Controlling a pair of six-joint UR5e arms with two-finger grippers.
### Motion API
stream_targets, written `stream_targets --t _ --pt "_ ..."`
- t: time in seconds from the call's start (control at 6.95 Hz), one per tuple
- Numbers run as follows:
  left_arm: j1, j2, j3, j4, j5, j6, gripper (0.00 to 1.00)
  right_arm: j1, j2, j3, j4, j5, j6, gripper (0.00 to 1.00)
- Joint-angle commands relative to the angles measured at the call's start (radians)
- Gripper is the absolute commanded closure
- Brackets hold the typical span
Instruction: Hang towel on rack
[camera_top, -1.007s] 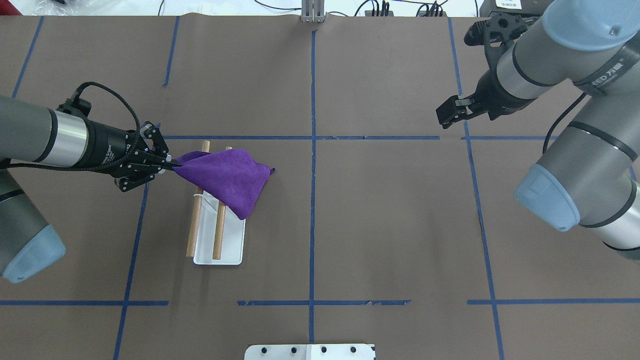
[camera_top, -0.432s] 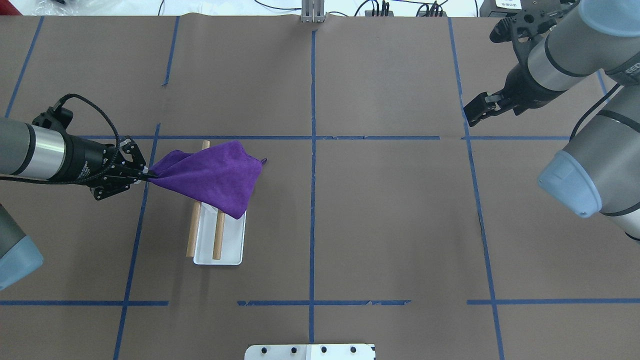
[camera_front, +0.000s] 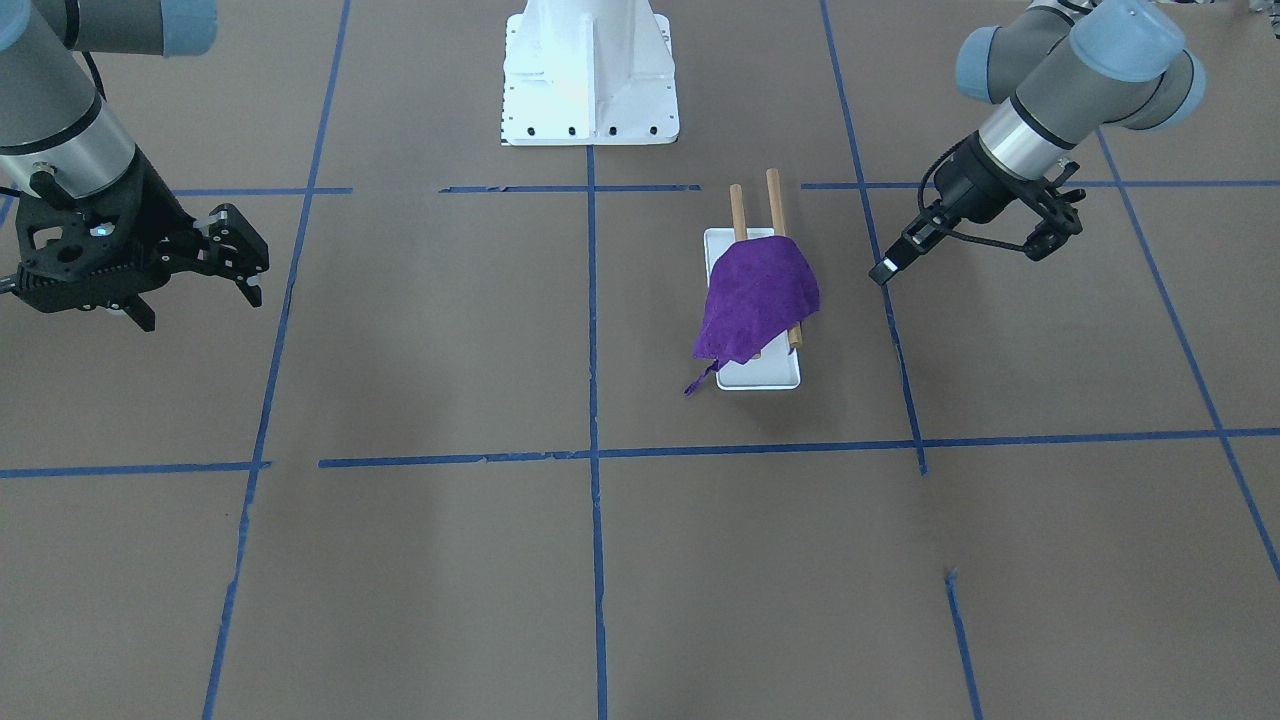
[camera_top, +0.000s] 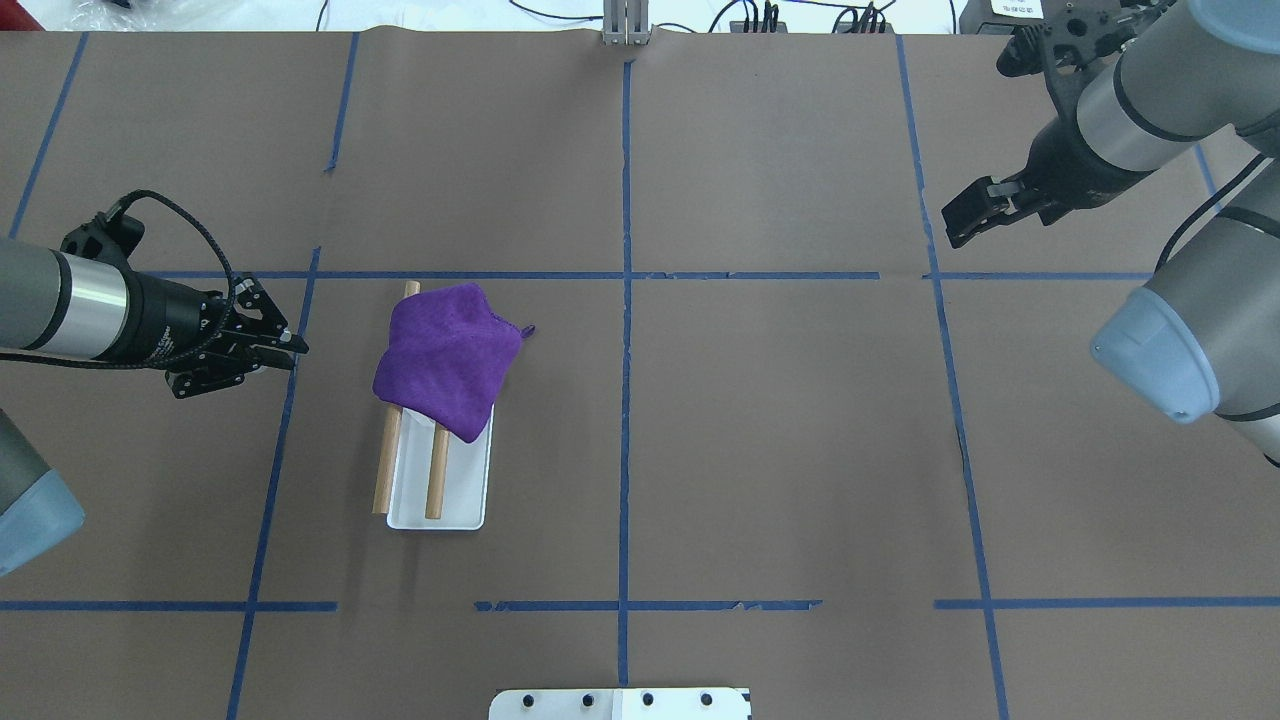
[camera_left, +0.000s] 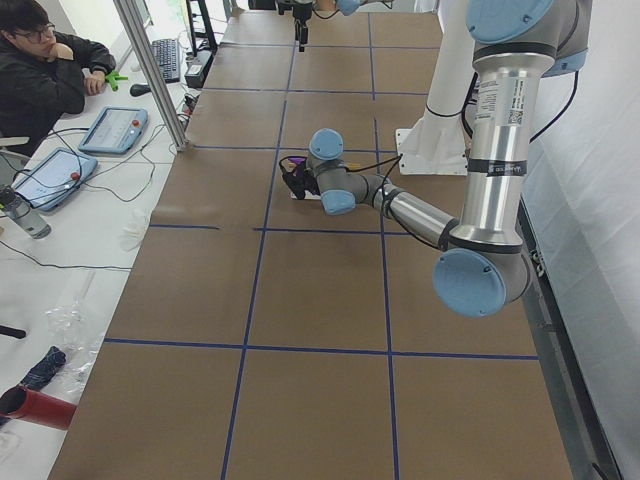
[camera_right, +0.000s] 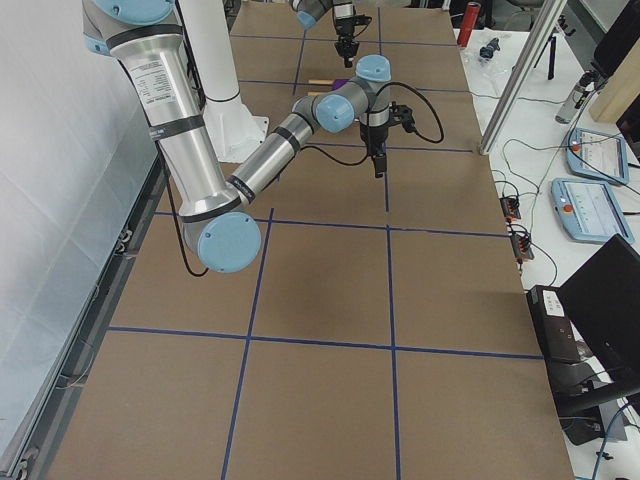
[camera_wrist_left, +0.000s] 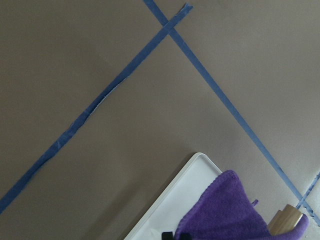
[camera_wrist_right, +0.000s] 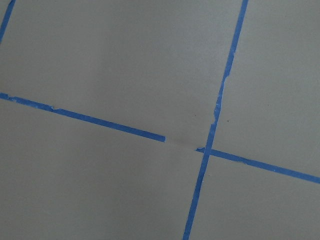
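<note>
The purple towel (camera_top: 445, 365) lies draped over the far end of the rack's two wooden dowels (camera_top: 435, 480), its loop tag (camera_top: 527, 330) hanging off to the right. The rack's white base (camera_top: 462, 492) shows bare at the near end. The front view shows the towel (camera_front: 755, 295) over the rack (camera_front: 770, 375). My left gripper (camera_top: 297, 346) is left of the towel, apart from it and empty, its tips a narrow gap apart. The left wrist view shows the towel (camera_wrist_left: 225, 210) and the base (camera_wrist_left: 175, 205). My right gripper (camera_front: 195, 295) is open and empty at the far right.
A large white metal pedestal (camera_front: 590, 70) stands at the robot's edge of the table. Blue tape lines (camera_top: 625, 300) cross the brown table cover. An operator (camera_left: 45, 70) sits beyond the table's far side with tablets and cables.
My left gripper has let go of the towel's corner, and the towel has dropped onto the dowels. The right arm has drawn back to the right.
</note>
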Motion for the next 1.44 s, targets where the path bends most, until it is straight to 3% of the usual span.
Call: stream_targets --t 0.0,0.29,0.58,0.72,1.01,1.29 --pt "-0.002 -0.002 0.004 0.033 -0.005 0.186 0.0 0.011 -0.022 -0.002 0.0 0.001 -0.001 0.0" --pt "-0.064 0.016 -0.005 0.135 -0.008 0.621 0.0 0.092 -0.045 -0.037 -0.003 0.066 -0.064 0.0" --pt "-0.269 0.092 0.01 0.203 -0.122 1.138 0.0 0.207 -0.103 -0.11 -0.003 0.095 -0.334 0.0" --pt "-0.348 0.093 0.01 0.312 -0.124 1.365 0.0 0.278 -0.138 -0.147 -0.002 0.101 -0.464 0.0" --pt "-0.507 0.106 0.013 0.531 -0.12 1.821 0.0 0.452 -0.219 -0.259 0.008 0.206 -0.707 0.0" --pt "-0.633 0.193 0.014 0.588 -0.124 1.936 0.0 0.548 -0.301 -0.268 0.006 0.208 -0.697 0.0"
